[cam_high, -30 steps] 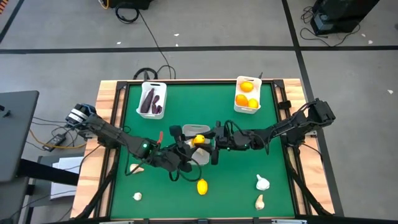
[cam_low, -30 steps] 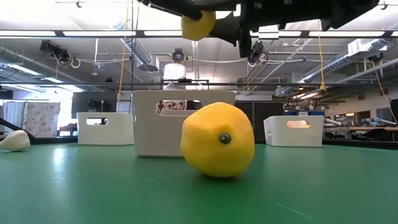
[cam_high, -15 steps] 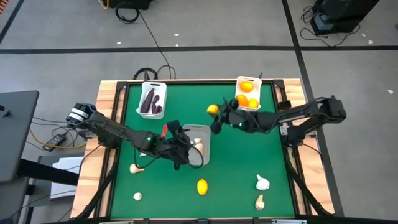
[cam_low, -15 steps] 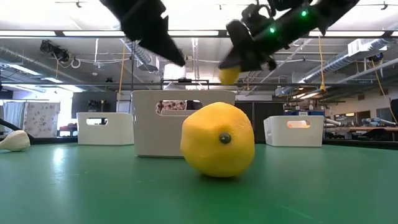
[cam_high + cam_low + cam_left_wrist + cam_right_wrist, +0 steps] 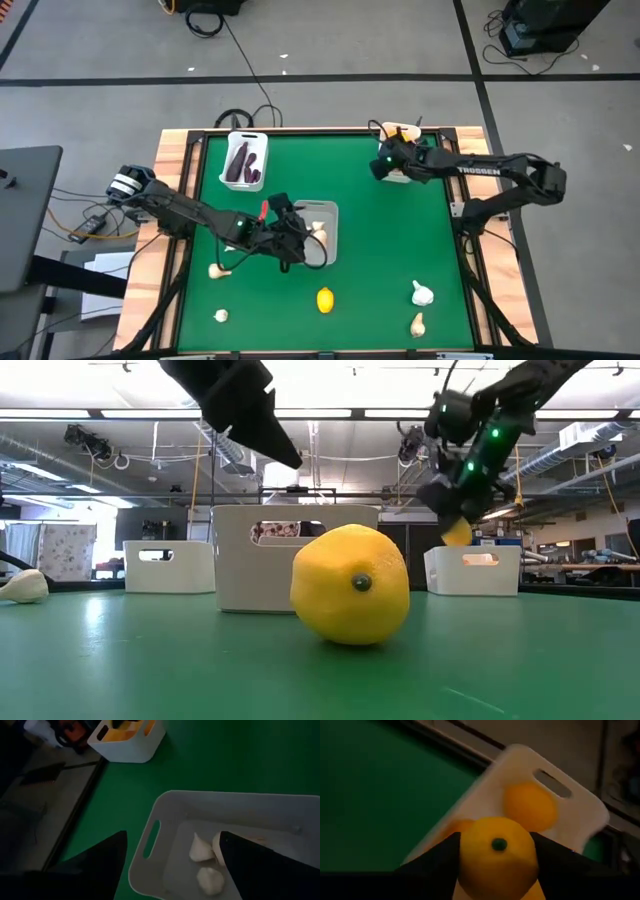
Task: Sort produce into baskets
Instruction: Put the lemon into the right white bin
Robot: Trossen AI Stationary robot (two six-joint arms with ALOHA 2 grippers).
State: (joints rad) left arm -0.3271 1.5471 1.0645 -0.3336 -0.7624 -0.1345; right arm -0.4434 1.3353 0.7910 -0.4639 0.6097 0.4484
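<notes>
Green felt covers the table (image 5: 380, 240), which is framed in pale wood and stands on a grey floor. Three smooth white plastic bins with rounded corners and slot handles are seen on it. One bin (image 5: 243, 160) near the far left edge holds dark purple, elongated vegetables (image 5: 240, 162). A second bin (image 5: 325, 212) at the middle of the table holds three whitish garlic bulbs (image 5: 202, 851), counted in the left wrist view. A third bin (image 5: 580, 805) at the far right holds at least two round orange fruits (image 5: 530, 807).

A round lemon (image 5: 497, 852) with a dimpled yellow skin and a dark stem end is pinched between the two dark fingers of the right gripper (image 5: 495, 857), which is held in the air over the near edge of the orange bin. The left gripper (image 5: 172, 857) is held above the middle bin with its fingers spread wide and nothing between them.

Loose on the felt lie one more lemon (image 5: 325, 299) near the front middle and five pale garlic pieces: one bulb (image 5: 220, 315) at the front left, one (image 5: 217, 270) by the left edge, one partly hidden under the left arm, one (image 5: 422, 293) at the front right, and one (image 5: 417, 323) just in front of that.
</notes>
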